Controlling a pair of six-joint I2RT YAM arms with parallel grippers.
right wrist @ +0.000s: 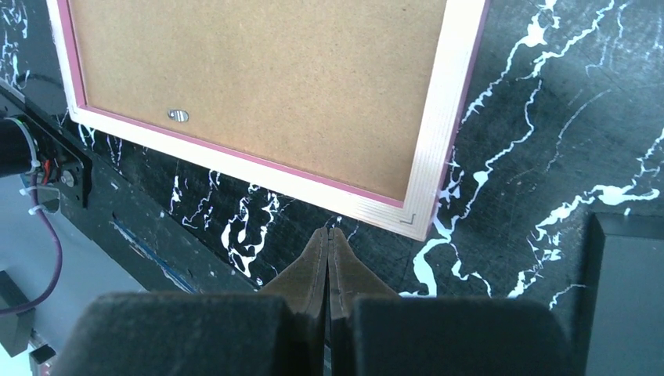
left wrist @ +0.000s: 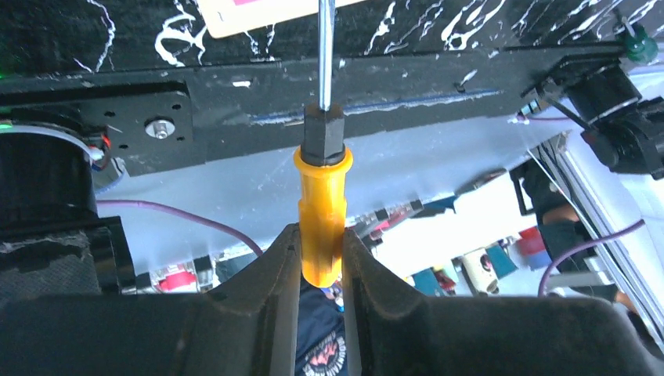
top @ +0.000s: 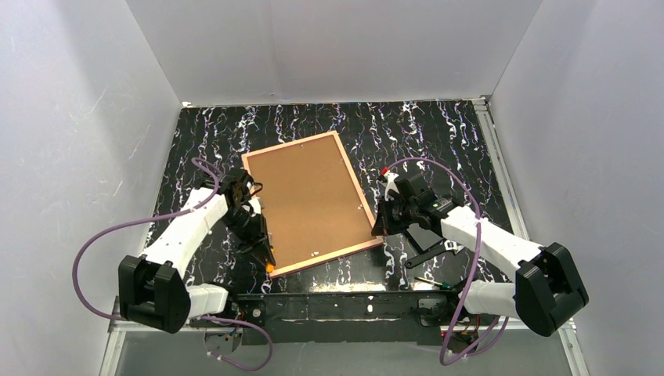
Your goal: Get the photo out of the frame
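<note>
**Frame lies back-up; left hand holds a screwdriver at its corner**

From above, the frame (top: 309, 202) lies flat on the black marbled table (top: 423, 133), turned at an angle, with its brown board (top: 305, 196) facing up. The photo is hidden from sight. The left gripper (top: 265, 254) sits at the frame's near left corner and holds a screwdriver (top: 269, 267) whose orange handle shows just beside that corner. The right gripper (top: 377, 225) is just off the frame's right edge, near its near right corner.

In the left wrist view, the left gripper (left wrist: 321, 254) is clamped on the lower end of the screwdriver's (left wrist: 321, 211) orange handle. The metal shaft runs straight up towards a pale corner of the frame (left wrist: 235, 19) at the top edge.

In the right wrist view, the right gripper (right wrist: 328, 251) has its fingers pressed together with nothing between them, close to the frame's (right wrist: 438, 133) corner but not touching it. The brown board (right wrist: 258, 70) fills the frame, with a small metal tab (right wrist: 178, 116) near one edge.
</note>
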